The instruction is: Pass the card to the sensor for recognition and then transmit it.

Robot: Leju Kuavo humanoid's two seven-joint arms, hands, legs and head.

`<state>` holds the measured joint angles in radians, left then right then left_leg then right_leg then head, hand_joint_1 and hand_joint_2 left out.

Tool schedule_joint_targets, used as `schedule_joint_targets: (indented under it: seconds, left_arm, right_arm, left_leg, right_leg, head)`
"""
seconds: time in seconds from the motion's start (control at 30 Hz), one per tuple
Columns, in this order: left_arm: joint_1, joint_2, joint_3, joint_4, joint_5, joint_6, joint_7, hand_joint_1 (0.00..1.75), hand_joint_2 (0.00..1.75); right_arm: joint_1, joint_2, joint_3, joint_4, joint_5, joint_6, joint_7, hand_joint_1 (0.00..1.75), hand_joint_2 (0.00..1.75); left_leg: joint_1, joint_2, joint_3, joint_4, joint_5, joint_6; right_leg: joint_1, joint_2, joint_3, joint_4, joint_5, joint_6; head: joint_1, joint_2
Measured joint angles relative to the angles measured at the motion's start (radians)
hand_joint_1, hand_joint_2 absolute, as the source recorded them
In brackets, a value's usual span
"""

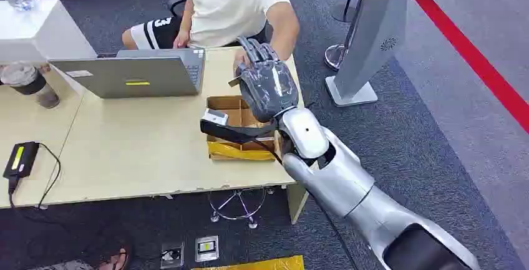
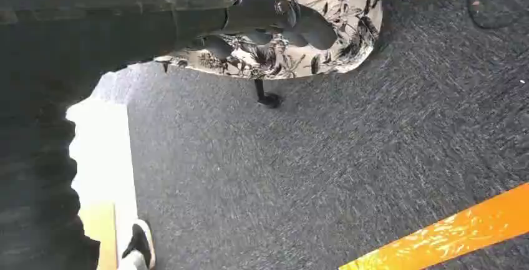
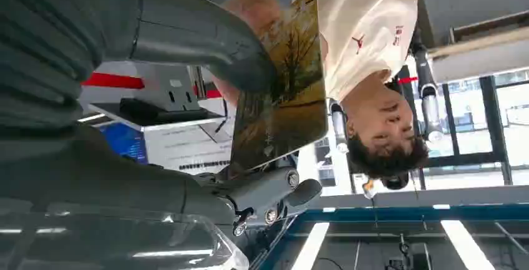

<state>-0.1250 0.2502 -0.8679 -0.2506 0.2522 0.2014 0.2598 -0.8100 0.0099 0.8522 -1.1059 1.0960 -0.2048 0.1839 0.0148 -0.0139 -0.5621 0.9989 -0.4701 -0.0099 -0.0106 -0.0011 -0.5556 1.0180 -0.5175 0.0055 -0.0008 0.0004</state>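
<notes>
Glossy autumn-tree picture card (image 3: 284,89) sits pinched between thumb and fingers of the right hand (image 1: 267,86), above the open cardboard box (image 1: 226,104) on the beige wooden desk (image 1: 143,151); thin edge grip, so it may slip or tilt before reaching the sensor.

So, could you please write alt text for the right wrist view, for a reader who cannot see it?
The robot's grey right hand holds a glossy rectangular card printed with an autumn tree scene between thumb and fingers. Behind the card is a person in a white T-shirt, shown upside down in this turned view.
</notes>
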Motion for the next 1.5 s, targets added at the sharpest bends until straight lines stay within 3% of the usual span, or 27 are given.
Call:
schedule_joint_targets:
  seconds: [0.37,0.47,0.63,0.97,1.5]
  left_arm:
    - [0.000,0.000,0.000,0.008,0.013,0.001,0.002,0.00,1.75]
    - [0.001,0.000,0.000,0.008,0.018,0.003,0.005,0.00,1.75]
    - [0.003,0.000,0.001,0.008,0.030,0.008,0.025,0.00,1.75]
    - [0.009,0.000,0.013,0.008,0.058,0.018,0.063,0.00,1.75]
    - [0.008,0.001,0.039,0.011,0.079,0.037,0.110,0.00,1.75]
  right_arm:
    - [0.028,0.000,-0.024,0.006,0.008,0.006,-0.005,1.68,1.75]
    - [0.057,-0.005,-0.042,0.003,-0.001,-0.003,-0.003,1.75,1.75]
    - [0.129,-0.046,-0.116,0.005,-0.090,-0.098,0.015,1.75,1.75]
    - [0.244,-0.129,-0.242,0.103,-0.259,-0.255,-0.032,1.75,1.75]
    - [0.313,-0.145,-0.239,0.205,-0.510,-0.340,-0.090,1.75,1.75]
  left_leg:
    - [0.000,0.000,0.000,0.000,0.000,0.000]
    - [0.000,0.000,0.000,0.000,0.000,0.000]
    - [0.000,0.000,0.001,0.000,0.000,0.000]
    - [0.000,0.002,0.000,0.000,-0.001,0.000]
    - [0.000,0.003,0.000,0.000,-0.001,0.000]
  right_leg:
    - [0.000,0.000,0.000,0.000,0.000,0.000]
    - [0.000,0.000,0.000,0.000,0.000,0.000]
    - [0.000,0.000,0.000,-0.001,0.000,0.000]
    - [-0.001,0.001,-0.001,-0.001,0.000,0.000]
    - [-0.001,0.001,-0.001,0.000,0.000,0.000]
  head:
    - [0.000,0.000]
    - [0.000,0.000]
    - [0.000,0.000]
    - [0.000,0.000]
    - [0.000,0.000]
